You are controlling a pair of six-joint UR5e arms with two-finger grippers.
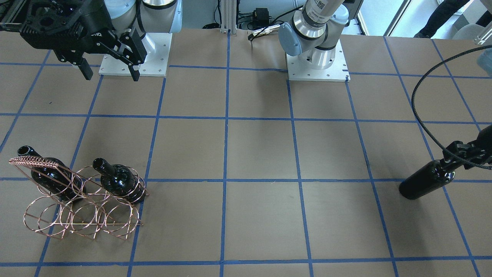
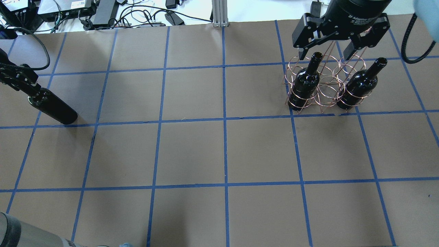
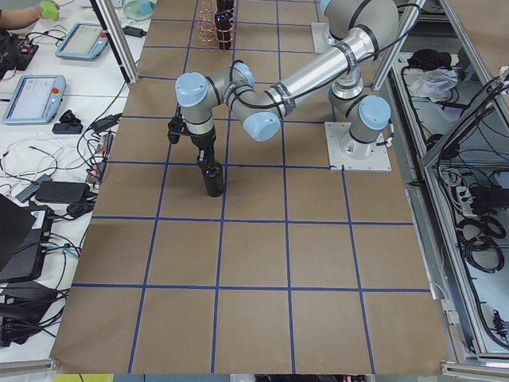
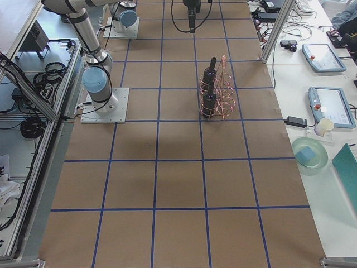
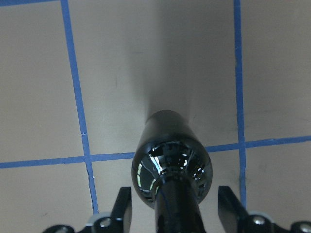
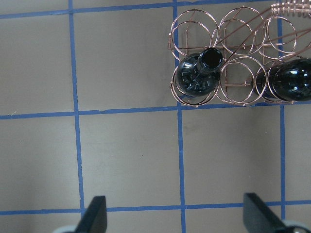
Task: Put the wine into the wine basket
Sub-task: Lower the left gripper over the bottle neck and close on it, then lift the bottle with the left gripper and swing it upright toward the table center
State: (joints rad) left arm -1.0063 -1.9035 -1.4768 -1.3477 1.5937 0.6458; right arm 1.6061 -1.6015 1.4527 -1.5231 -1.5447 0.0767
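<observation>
— What does the room look like on your feeds?

— I see a broad table papered in brown and ruled into squares by blue tape. A slotted aluminium post stands at its far edge. Behind it, a black power brick and tangled cables lie on a white ledge.

— And to the sides?

— My right-end camera gives me a white bench alongside the table. It carries a teach pendant, a second pendant beyond it, a paper cup and a teal dish. On the opposite side, coiled cable bundles lie by a metal frame. The light is soft and even, and I see only faint, blurred shadows on the paper.
</observation>
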